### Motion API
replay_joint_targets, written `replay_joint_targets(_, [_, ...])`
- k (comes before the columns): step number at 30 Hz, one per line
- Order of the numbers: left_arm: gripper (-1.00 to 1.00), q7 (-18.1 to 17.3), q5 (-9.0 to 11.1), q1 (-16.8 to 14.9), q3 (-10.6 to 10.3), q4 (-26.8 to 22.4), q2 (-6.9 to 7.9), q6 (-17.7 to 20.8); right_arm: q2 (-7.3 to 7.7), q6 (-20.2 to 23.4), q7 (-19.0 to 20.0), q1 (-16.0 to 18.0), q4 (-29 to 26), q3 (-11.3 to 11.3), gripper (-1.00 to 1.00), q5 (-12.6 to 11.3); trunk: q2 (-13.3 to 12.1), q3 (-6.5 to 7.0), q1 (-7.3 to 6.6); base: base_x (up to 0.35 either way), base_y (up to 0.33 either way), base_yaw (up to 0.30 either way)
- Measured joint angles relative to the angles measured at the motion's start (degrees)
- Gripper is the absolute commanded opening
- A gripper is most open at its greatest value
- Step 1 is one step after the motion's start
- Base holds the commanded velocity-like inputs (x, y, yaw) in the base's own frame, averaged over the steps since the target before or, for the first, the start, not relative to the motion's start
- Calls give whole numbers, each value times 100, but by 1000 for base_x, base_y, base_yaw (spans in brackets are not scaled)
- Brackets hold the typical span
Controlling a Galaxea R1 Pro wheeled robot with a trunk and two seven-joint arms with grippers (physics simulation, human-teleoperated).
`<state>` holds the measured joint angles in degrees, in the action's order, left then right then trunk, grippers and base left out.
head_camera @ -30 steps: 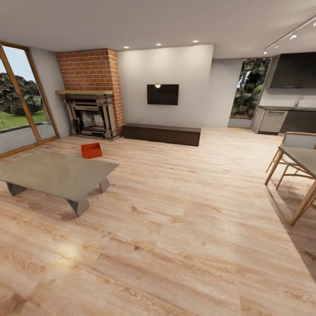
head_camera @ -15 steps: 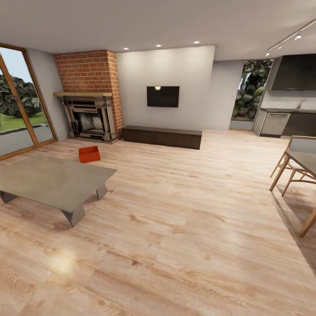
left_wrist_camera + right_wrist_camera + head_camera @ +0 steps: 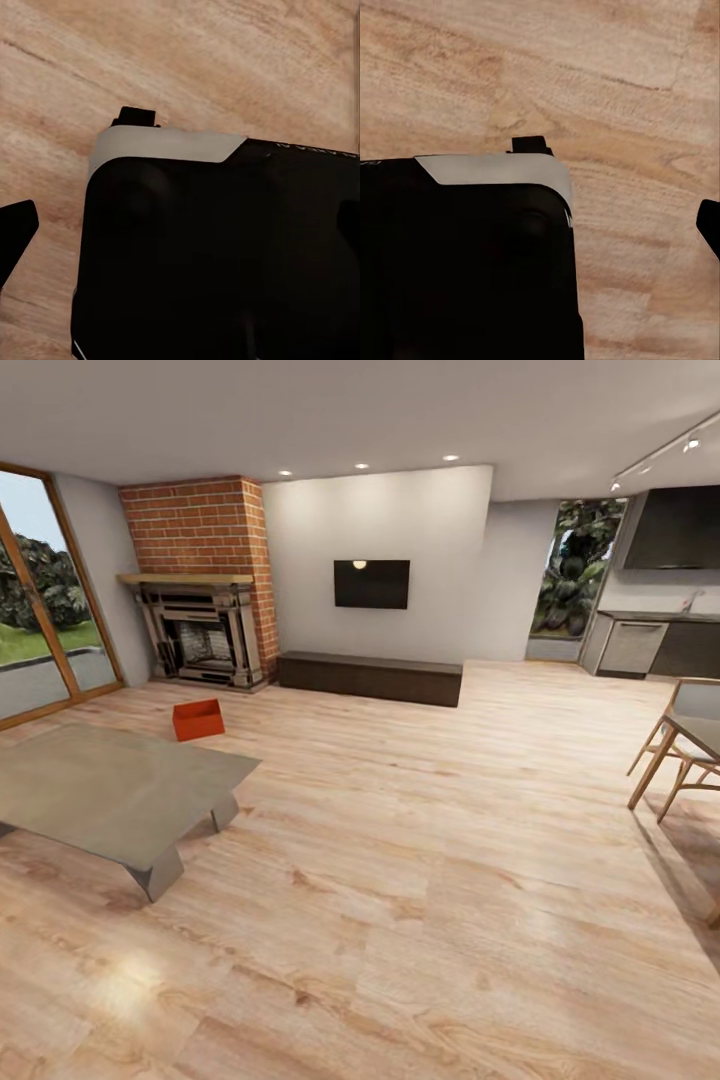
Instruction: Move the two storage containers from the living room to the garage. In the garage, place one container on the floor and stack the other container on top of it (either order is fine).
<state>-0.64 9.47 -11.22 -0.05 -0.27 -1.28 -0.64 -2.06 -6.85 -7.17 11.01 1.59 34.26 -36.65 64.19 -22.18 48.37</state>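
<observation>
1. Head view: living room with a light wood-plank floor (image 3: 420, 880). One orange-red storage container (image 3: 198, 720) sits on that floor in front of the brick fireplace (image 3: 200, 590), just beyond the far edge of the grey coffee table (image 3: 110, 790). It is upright, open top up, apart from both.
2. Wood-framed glass doors (image 3: 40, 610) stand at the left. A wall-mounted TV (image 3: 371, 583) hangs above a long low dark cabinet (image 3: 370, 677) on the far wall.
3. At the right: a wooden dining chair (image 3: 680, 750) and, beyond it, dark kitchen units (image 3: 660, 645).
4. Left wrist view: camera looks down on plank floor. A black housing with a grey upper edge (image 3: 217, 247) covers most of the frame. A dark pointed piece (image 3: 15, 232) shows at the frame's edge, probably one finger of the left end effector; whether it is open or closed cannot be told.
5. Right wrist view: same layout mirrored, with a black body and grey strip (image 3: 465, 255) over the planks. A dark tip (image 3: 709, 225) sits at the frame's edge. The right end effector's state cannot be told either.
6. Both arms appear held low, wrist cameras aimed at the floor.
</observation>
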Motion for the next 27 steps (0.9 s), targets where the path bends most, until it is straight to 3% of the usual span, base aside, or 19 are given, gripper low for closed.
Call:
replay_joint_targets(14, [100, 0, 0, 0, 0, -1, -3, 0, 12, -3, 0, 0, 0, -4, 100, 0, 0, 0, 0, 323, 0, -5])
replay_joint_targets(27, [100, 0, -1, -1, 0, 0, -3, 0, 1, -2, 0, -1, 0, -4, 100, -9, 0, 0, 0, 323, 0, -221])
